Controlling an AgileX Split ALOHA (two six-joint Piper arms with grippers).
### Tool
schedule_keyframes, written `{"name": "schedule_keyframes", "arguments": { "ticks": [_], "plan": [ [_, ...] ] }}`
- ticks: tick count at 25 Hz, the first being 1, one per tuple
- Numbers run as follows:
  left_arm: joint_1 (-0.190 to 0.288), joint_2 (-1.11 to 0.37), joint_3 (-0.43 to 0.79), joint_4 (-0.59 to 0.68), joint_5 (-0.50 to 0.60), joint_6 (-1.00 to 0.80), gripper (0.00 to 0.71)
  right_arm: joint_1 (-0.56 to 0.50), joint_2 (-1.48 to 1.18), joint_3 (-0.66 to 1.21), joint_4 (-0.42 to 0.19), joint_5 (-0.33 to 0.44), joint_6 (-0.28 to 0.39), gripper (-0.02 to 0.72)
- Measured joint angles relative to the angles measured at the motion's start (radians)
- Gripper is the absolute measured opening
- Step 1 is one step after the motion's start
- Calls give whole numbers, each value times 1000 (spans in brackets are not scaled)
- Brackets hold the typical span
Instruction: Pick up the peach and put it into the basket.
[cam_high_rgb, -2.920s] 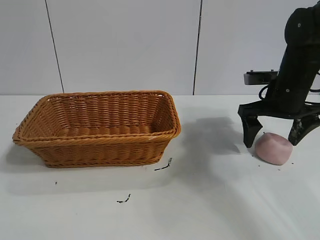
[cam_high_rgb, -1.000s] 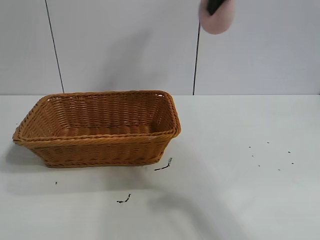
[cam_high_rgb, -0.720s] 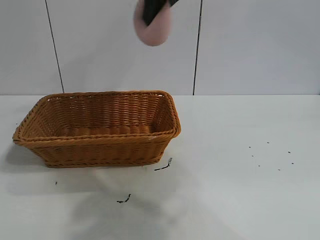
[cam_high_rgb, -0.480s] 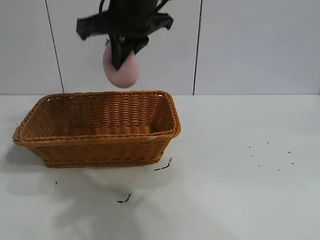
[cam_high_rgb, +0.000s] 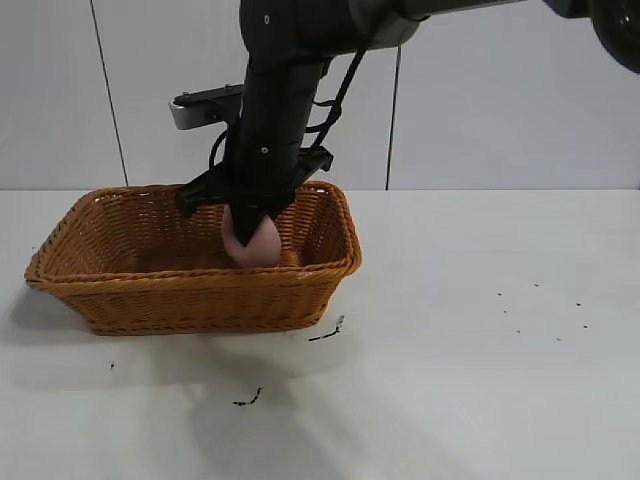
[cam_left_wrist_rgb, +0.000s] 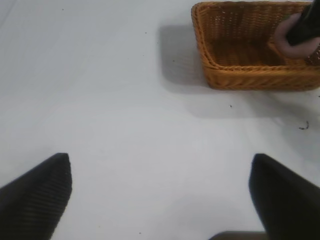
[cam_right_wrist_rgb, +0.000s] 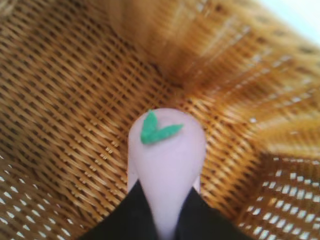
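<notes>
The right claw (cam_high_rgb: 252, 232) grips the peach (cam_high_rgb: 251, 243) inside the basket (cam_high_rgb: 190, 285); no writing visible.

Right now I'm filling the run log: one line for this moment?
right gripper: shut on peach, lowered inside basket | not released | left gripper: open, over table

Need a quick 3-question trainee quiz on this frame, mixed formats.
1. True or false: the peach already lies released on the basket floor.
2. Which pincer holds the peach? A) left pincer B) right pincer C) neither
3. Fill in: the left pincer hangs open over bare ____, apart from the basket.

Key:
1. False: the right pincer is shut on it, inside the basket, a little right of its middle in the exterior view.
2. B
3. table
</notes>
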Motion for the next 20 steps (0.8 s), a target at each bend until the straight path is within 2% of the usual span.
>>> {"name": "schedule_keyframes", "arguments": {
  "ticks": [7, 10, 16, 20],
  "plan": [
    [0, 0, 0, 0, 0, 0, 693, -6, -128, 0, 5, 7, -3, 688],
    [0, 0, 0, 0, 0, 0, 693, -39, -188, -2, 11, 5, 0, 688],
    [0, 0, 0, 0, 0, 0, 693, -228, -220, -22, 17, 14, 34, 688],
    [0, 0, 0, 0, 0, 0, 693, -390, -220, -22, 14, 58, 46, 692]
  ]
}}
